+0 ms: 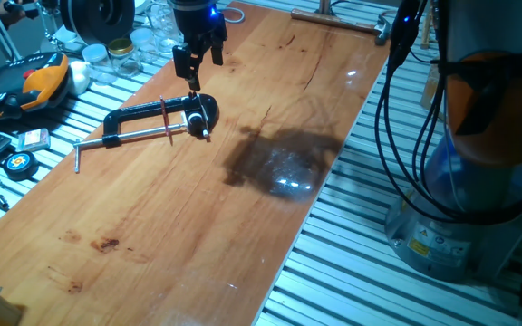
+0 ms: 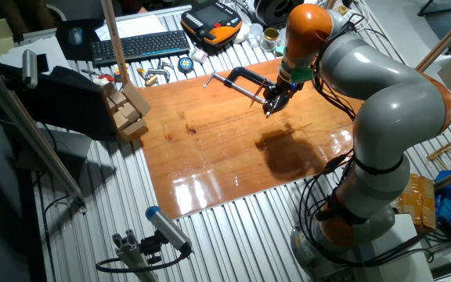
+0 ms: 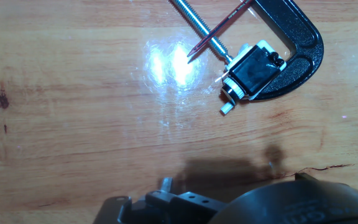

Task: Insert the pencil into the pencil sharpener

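Jaws (image 1: 198,62) hang open, empty — pencil (image 3: 215,31) lies just below them across the clamp (image 3: 294,46) screw, tip near the sharpener (image 3: 252,71).

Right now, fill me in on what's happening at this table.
A KUKA arm is working over a wooden table. Its end effector hovers above a black C-clamp and holds nothing that can be seen. The sharpener sits gripped in the clamp's mouth. The red pencil lies loose across the clamp's silver screw rod, its tip on the wood. It has not been picked up or inserted yet.
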Motion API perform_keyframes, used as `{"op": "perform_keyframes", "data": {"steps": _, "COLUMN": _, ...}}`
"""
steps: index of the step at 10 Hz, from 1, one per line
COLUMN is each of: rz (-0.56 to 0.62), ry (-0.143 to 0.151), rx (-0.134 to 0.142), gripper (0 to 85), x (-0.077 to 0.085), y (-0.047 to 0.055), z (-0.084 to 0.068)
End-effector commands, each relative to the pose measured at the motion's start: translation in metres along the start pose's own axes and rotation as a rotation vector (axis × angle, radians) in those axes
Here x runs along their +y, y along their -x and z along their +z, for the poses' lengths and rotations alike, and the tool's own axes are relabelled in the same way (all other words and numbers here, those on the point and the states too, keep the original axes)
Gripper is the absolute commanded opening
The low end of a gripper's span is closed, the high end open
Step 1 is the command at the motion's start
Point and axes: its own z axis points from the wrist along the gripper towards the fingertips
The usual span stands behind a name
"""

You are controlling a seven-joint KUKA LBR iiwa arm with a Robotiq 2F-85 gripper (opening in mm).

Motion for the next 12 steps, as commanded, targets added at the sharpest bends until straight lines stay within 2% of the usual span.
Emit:
{"op": "perform_keyframes", "data": {"steps": 1, "rz": 0.016, "ry": 0.036, "rx": 0.041, "gripper": 0.0, "x": 0.0004, "y": 0.0003, "z": -0.0007}}
{"op": "perform_keyframes", "data": {"steps": 5, "rz": 0.019, "ry": 0.033, "rx": 0.047, "gripper": 0.0, "x": 0.0006, "y": 0.0007, "z": -0.0047}}
{"op": "perform_keyframes", "data": {"steps": 12, "rz": 0.024, "ry": 0.026, "rx": 0.036, "gripper": 0.0, "x": 0.0006, "y": 0.0010, "z": -0.0043}}
